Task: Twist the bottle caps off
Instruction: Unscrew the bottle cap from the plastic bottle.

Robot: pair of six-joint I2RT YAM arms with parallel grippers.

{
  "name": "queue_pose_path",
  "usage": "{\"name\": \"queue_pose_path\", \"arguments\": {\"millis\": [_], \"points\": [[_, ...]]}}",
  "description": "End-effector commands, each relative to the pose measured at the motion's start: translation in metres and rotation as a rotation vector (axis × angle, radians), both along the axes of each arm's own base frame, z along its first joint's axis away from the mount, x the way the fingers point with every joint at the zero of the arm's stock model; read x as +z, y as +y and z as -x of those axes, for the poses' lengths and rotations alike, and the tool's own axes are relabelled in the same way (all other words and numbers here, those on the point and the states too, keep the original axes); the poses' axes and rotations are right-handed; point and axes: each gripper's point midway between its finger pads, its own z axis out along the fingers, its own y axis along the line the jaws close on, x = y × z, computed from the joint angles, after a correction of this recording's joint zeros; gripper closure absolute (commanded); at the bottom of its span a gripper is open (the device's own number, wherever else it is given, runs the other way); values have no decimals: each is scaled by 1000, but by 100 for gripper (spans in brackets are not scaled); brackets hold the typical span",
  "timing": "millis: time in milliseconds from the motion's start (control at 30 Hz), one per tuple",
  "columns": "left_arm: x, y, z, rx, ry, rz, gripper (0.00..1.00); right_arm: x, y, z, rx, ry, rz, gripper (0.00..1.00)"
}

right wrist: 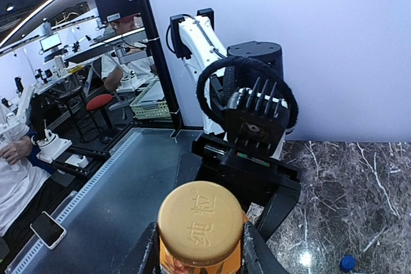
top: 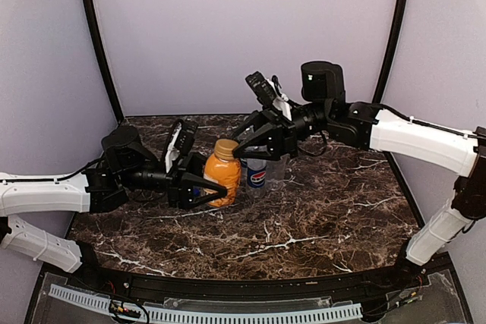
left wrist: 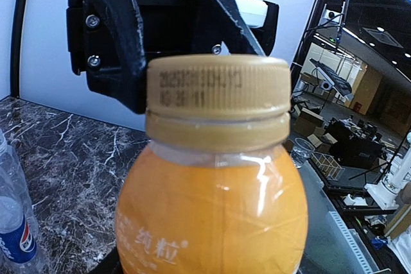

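The short orange bottle [top: 222, 178] is held upright in the air above the marble table, wearing its tan-orange cap [top: 225, 147]. My left gripper [top: 215, 188] is shut on the bottle's body from the left, and the bottle [left wrist: 212, 216] fills the left wrist view. My right gripper [right wrist: 202, 251] comes in from the right at cap height. Its fingers [right wrist: 147, 256] press both sides of the cap [right wrist: 201, 221]. A Pepsi bottle [top: 257, 175] stands just right of the orange one. A loose blue cap [right wrist: 347, 262] lies on the table.
A clear bottle [top: 276, 172] stands next to the Pepsi bottle, under the right arm. The Pepsi bottle [left wrist: 14, 235] also shows at the left edge of the left wrist view. White walls close the table at the back and sides.
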Motion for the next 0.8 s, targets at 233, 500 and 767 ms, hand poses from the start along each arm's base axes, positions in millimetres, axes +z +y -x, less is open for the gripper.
{"name": "queue_pose_path", "arguments": {"millis": [233, 500, 767], "points": [[10, 2, -6, 58, -78, 12, 92, 16, -3, -10, -105, 43, -21, 41], [2, 1, -37, 224, -65, -53, 92, 25, 7, -32, -342, 128, -1, 24], [2, 1, -45, 266, -59, -61, 92, 4, 22, -48, -465, 156, 62, 30]]}}
